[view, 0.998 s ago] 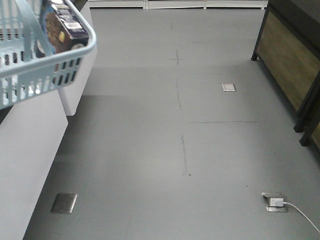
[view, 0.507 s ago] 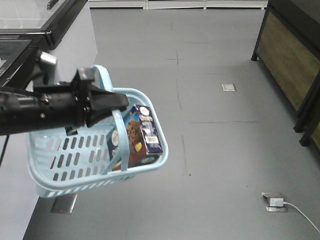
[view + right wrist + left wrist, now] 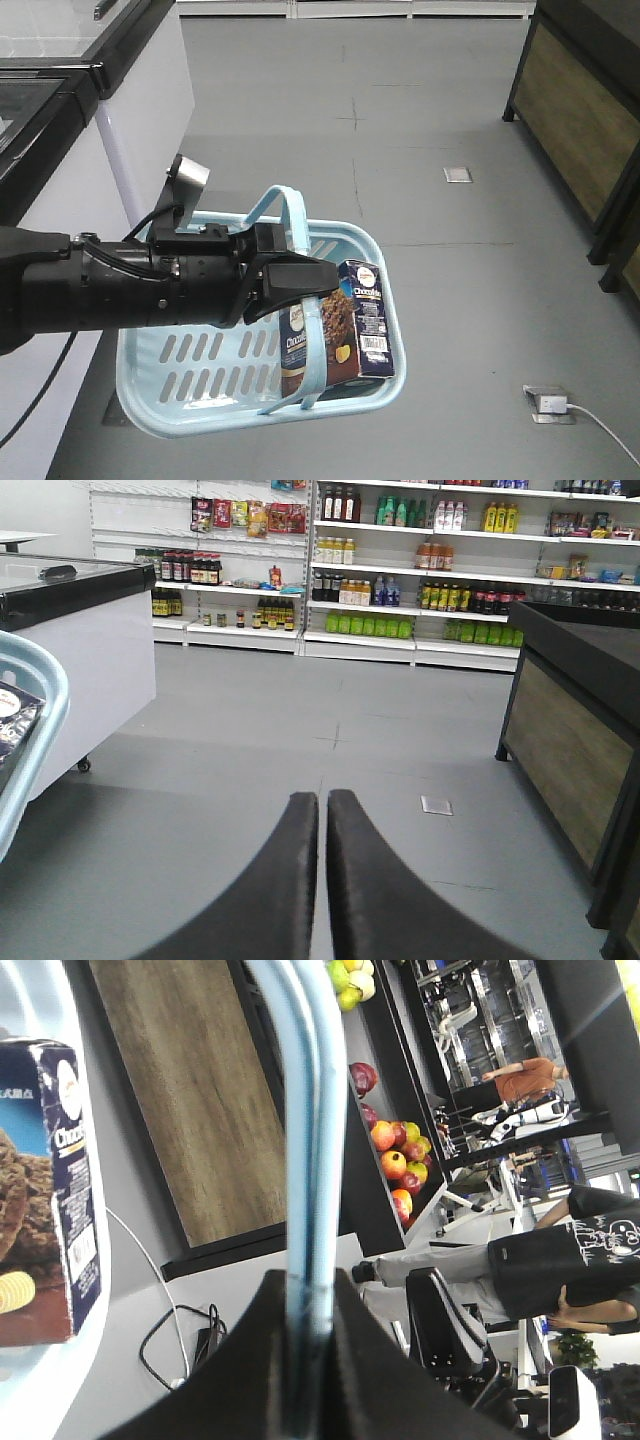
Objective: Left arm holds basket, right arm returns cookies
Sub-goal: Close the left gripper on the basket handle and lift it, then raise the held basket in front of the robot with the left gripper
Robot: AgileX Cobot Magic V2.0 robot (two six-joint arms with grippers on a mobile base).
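Held clear of the grey floor by the left gripper at the tip of the left arm: the light blue basket; fingers narrowed hard onto both curved handles, pinched together into one band between them; same clamp seen close in the left wrist view, black fingers pressed to either side of the blue strips. Inside the basket, against its right end wall: the cookies, standing upright, cookie picture facing front, barcode side turned to the basket's right; crossed in front by one handle strap. Perched above the basket's back left corner: a small silver-white block on its bracket. Off to the right of the basket, apart from its rim: the right gripper, fingertips pressed together with nothing between them. Behind the basket's left end: a white freezer cabinet; far beyond the basket: shelves of bottles.
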